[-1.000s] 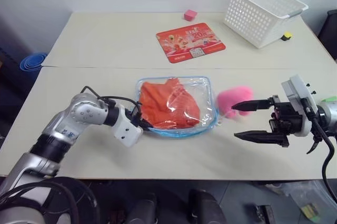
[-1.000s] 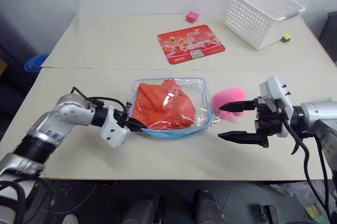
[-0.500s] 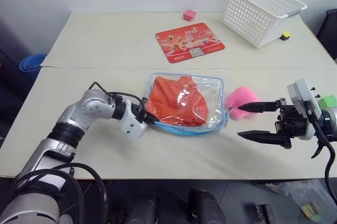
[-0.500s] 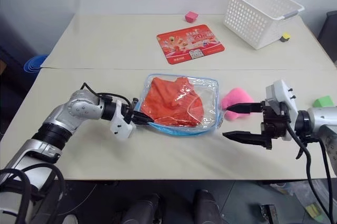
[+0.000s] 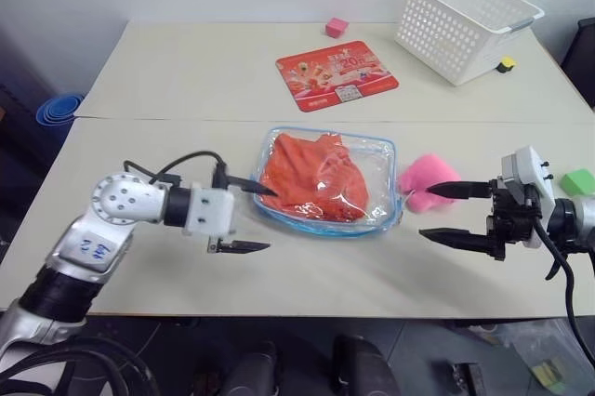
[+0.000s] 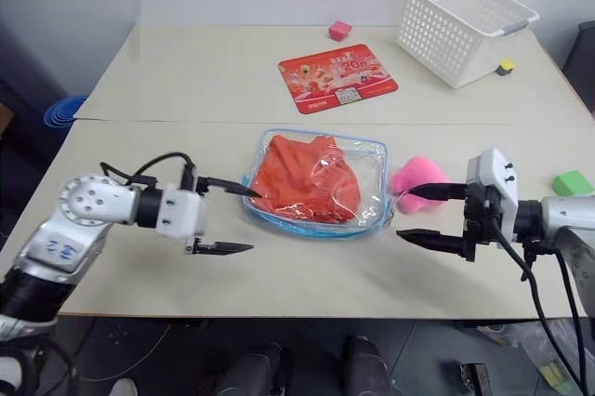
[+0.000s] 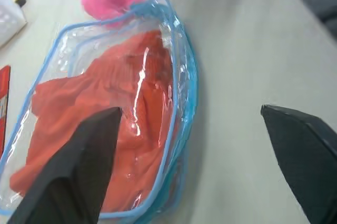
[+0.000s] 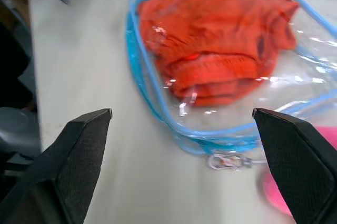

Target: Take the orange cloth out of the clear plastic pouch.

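Observation:
The clear plastic pouch (image 5: 379, 171) with light blue edging lies flat at the middle of the near table. The wrinkled orange cloth (image 5: 311, 182) is inside it. My left gripper (image 5: 270, 219) stands open just left of the pouch, holding nothing. Its upper fingertip reaches the pouch's left rim, and I cannot tell whether it touches. The left wrist view looks along the pouch (image 7: 181, 66) and the cloth (image 7: 105, 124). My right gripper (image 5: 426, 212) is open and empty, right of the pouch. A metal zipper ring (image 8: 226, 161) lies at the pouch's end nearest that gripper.
A pink plush toy (image 5: 423, 178) lies between the pouch and my right gripper. A green block (image 5: 576, 180) sits at the far right. On the far table are a red printed mat (image 5: 337, 73), a pink cube (image 5: 337, 26) and a white lattice basket (image 5: 465, 10).
My left gripper, shut on the pouch's left edge, dragged the pouch a little to the right, then let go, opened wide, rolled and rose. The right gripper stayed open.

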### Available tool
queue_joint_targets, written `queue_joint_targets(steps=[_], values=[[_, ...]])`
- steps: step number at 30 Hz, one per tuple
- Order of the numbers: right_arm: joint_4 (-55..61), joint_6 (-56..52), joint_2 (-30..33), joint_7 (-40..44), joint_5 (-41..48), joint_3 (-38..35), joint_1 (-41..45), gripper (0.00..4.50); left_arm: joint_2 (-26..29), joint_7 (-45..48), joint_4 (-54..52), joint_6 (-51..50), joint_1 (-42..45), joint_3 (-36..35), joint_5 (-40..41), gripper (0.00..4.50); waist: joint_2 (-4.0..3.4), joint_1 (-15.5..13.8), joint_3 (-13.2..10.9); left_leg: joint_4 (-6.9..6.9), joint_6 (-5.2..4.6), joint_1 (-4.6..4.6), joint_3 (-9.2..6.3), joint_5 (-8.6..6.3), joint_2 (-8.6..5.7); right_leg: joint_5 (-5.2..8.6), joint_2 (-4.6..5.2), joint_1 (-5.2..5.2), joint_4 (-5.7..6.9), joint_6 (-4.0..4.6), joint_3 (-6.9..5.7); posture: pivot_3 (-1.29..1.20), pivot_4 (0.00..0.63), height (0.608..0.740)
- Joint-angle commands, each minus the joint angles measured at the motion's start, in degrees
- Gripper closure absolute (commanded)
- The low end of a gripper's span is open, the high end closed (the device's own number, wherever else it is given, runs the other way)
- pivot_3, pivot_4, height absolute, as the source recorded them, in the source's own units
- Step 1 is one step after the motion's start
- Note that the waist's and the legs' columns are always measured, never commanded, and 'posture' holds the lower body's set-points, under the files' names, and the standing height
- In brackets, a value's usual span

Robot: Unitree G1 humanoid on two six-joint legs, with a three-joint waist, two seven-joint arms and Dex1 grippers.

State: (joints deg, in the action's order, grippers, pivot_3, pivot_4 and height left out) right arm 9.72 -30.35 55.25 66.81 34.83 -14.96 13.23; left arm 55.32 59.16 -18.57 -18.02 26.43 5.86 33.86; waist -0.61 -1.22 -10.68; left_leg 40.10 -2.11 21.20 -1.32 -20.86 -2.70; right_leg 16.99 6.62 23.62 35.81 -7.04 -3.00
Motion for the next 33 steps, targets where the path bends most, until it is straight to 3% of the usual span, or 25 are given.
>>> queue_joint_targets(steps=[1,6,11,14,26,33], values=[[-5.9,2.7,-2.5,-5.6,-3.3,-1.0,2.9,0.00,3.9,-4.5,-4.9,-21.6,2.0,-9.9,24.4,0.20,0.00,0.1,0.0,0.00,0.00,-0.02,0.00,0.00,0.00,0.00,0.00,0.00,0.00,0.00,0.01,0.00,0.150,0.740],[-18.5,7.9,-5.9,-9.9,-9.9,2.2,8.6,0.00,3.1,-8.5,-6.8,-29.1,3.2,-14.5,32.0,0.20,-0.05,0.2,0.0,-0.02,0.03,-0.06,-0.01,-0.01,0.00,0.01,-0.03,0.00,0.01,0.02,0.00,0.00,0.150,0.740],[-30.0,11.7,-9.5,-13.0,-14.9,4.8,15.3,0.00,2.3,-8.8,-8.4,-29.1,3.6,-13.7,28.3,0.20,-0.05,1.1,0.0,-0.04,0.06,-0.06,0.04,0.01,-0.01,0.02,-0.12,0.02,0.04,0.04,0.00,0.00,0.150,0.740],[-32.1,12.1,-11.0,-11.9,-14.2,4.6,16.4,0.63,2.1,-8.2,-9.0,-28.0,3.2,-12.9,25.0,0.16,-0.05,1.4,0.0,-0.08,0.07,-0.05,0.06,0.01,0.00,0.02,-0.15,0.04,0.03,0.04,0.00,0.00,0.150,0.740],[-20.3,5.9,-9.4,-8.7,-7.3,-0.2,10.4,4.39,0.3,-6.9,-8.4,-27.2,3.0,-12.7,20.3,0.16,-0.06,1.3,0.0,-0.07,0.07,-0.04,0.05,0.01,0.00,0.02,-0.11,0.04,0.03,0.04,0.02,0.00,0.150,0.740],[-9.7,6.8,-7.3,-6.2,-3.2,-4.8,8.2,4.48,-1.5,-5.5,-8.0,-26.5,2.8,-12.0,17.9,0.16,-0.09,1.2,0.0,-0.07,0.09,-0.05,0.08,0.00,0.01,0.02,-0.11,0.06,0.03,0.04,0.04,0.00,0.150,0.740]])
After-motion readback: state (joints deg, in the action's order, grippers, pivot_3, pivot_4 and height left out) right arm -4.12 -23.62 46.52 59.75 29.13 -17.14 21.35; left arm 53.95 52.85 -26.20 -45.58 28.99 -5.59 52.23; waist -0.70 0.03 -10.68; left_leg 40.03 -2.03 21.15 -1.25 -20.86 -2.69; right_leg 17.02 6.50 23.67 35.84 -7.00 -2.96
